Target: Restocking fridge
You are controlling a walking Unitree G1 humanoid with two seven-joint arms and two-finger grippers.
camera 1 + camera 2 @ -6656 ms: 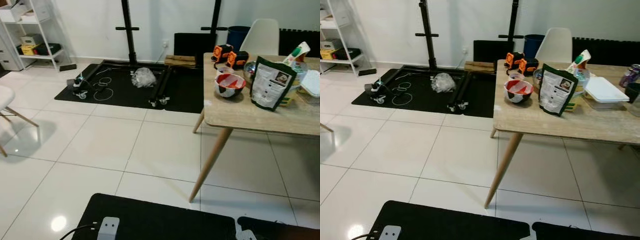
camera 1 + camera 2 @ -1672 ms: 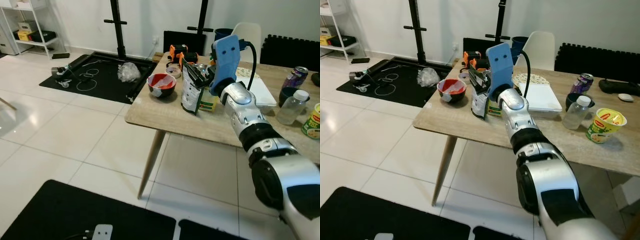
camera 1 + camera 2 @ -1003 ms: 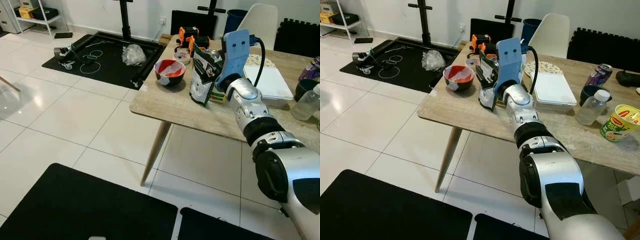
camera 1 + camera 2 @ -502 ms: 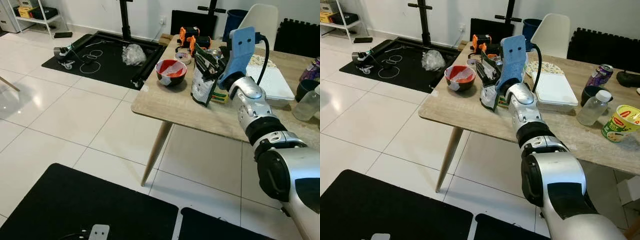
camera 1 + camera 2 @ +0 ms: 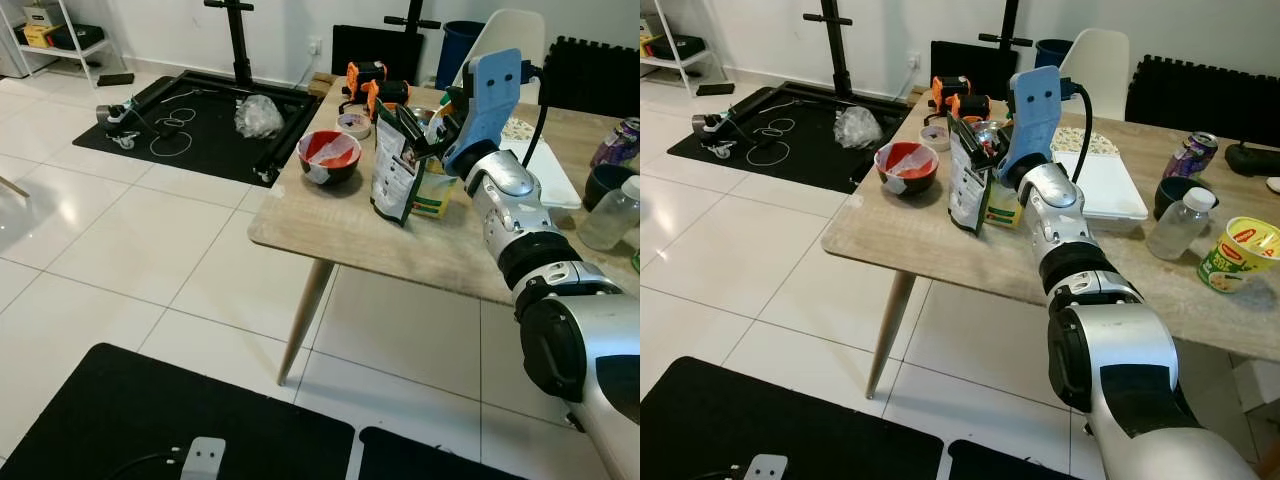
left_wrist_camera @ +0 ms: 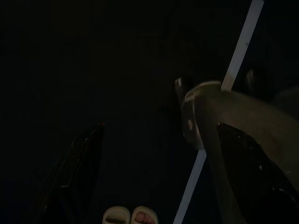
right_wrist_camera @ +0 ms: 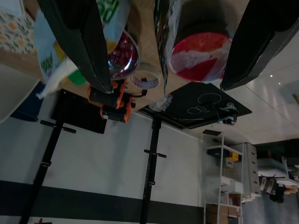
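Left eye view: on the wooden counter (image 5: 340,225), a red and white bowl (image 5: 329,157) stands left of an upright dark pouch (image 5: 392,165), with a white lidded container (image 5: 550,170) further right. The right tool (image 7: 163,56) is spread wide, its fingers straddling the pouch's top edge without closing on it. The pouch looks light, thin-walled and crinkly, likely to buckle and slip, so pinching the flat upper seam seems safest.
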